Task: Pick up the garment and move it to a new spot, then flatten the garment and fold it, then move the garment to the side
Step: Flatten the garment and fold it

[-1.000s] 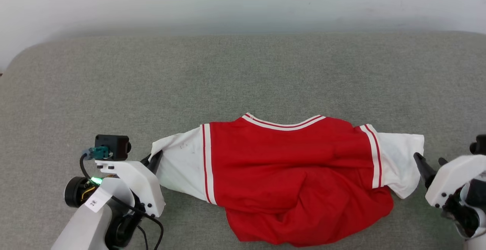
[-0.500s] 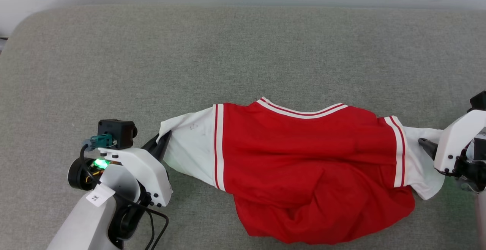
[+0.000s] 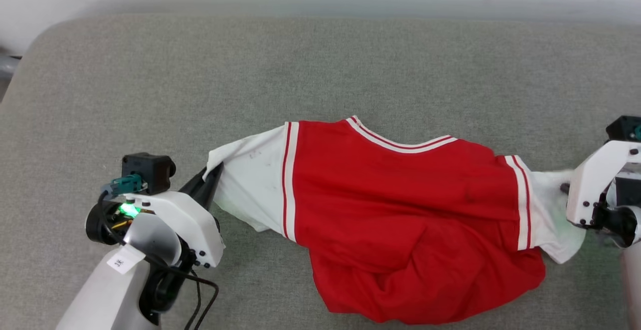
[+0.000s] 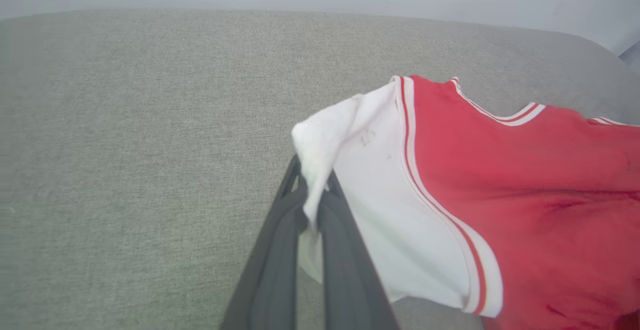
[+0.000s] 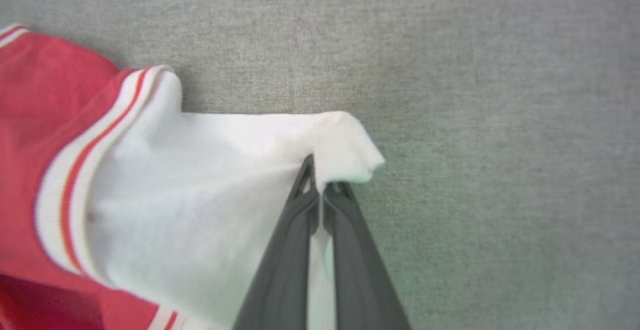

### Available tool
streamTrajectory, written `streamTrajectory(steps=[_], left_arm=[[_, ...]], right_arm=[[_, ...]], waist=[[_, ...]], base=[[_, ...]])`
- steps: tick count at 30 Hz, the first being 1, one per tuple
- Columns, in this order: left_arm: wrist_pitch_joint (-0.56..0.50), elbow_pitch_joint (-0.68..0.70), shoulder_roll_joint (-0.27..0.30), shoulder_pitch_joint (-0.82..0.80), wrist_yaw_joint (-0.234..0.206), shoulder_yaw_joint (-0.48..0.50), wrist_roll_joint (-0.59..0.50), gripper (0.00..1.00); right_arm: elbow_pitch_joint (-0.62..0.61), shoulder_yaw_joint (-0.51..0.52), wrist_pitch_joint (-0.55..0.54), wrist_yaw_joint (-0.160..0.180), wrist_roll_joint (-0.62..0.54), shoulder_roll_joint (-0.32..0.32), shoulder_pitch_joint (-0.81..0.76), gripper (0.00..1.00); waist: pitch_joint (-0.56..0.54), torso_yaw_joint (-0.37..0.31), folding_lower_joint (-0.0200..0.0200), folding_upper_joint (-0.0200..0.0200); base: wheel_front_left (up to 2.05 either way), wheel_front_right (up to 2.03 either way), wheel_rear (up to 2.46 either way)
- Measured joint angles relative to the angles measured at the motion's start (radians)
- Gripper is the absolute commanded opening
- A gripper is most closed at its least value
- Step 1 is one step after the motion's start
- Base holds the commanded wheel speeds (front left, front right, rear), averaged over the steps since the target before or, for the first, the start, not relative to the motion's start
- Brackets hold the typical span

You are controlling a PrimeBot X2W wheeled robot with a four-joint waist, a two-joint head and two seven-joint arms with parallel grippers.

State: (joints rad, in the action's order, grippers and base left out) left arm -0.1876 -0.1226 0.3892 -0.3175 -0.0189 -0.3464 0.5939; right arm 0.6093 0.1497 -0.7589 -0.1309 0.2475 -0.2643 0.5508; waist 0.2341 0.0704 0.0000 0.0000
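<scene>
We've got the garment (image 3: 400, 210) by both sleeves, spread across the robot-side half of the grey cushion (image 3: 300, 69): left gripper (image 4: 310, 190) pinched tight on the white sleeve tip twd the cushion's left end, right gripper (image 5: 320, 182) clamped on the other tip twd its right end. We reckon it's the pick-up-&-move step; next calls for an even lift w/ tension so the bunched red body clears. Fabric's thin, soft, rumpled at the hem; the cushion's a coarse weave w/ rounded corners.

Head camera looks down, wrist cameras close, all share garment (image 3: 400, 210)
</scene>
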Motion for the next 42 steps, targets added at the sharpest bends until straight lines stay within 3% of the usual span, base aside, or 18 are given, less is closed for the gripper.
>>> streamTrajectory(steps=[11, 19, 26, 42], left_arm=[[0.011, -0.003, 0.025, -0.139, -0.012, 0.049, -0.001, 0.0], [0.014, -0.12, 0.023, -0.374, 0.024, 0.083, 0.018, 0.0], [0.067, -0.29, 0.015, -0.62, 0.057, 0.115, 0.027, 0.0], [0.327, -0.608, 0.063, -1.115, 0.105, 0.123, -0.072, 0.0]], right_arm=[[-0.155, 0.018, 0.146, 0.0, -0.03, -0.013, 0.086, 0.0], [-0.193, 0.04, 0.256, 0.0, -0.096, -0.012, 0.24, 0.0], [-0.173, 0.065, 0.375, 0.0, -0.166, -0.006, 0.441, 0.0], [-0.045, 0.013, 0.57, -0.001, -0.259, 0.03, 0.922, 0.0]], waist=[[-0.086, -0.022, 0.0, 0.0], [-0.082, -0.029, 0.0, 0.0], [-0.02, -0.038, 0.0, 0.0], [0.21, -0.081, 0.0002, 0.0]], base=[[0.0, 0.0, 0.0], [0.0, 0.0, 0.0], [0.0, 0.0, 0.0], [0.0, 0.0, 0.0]])
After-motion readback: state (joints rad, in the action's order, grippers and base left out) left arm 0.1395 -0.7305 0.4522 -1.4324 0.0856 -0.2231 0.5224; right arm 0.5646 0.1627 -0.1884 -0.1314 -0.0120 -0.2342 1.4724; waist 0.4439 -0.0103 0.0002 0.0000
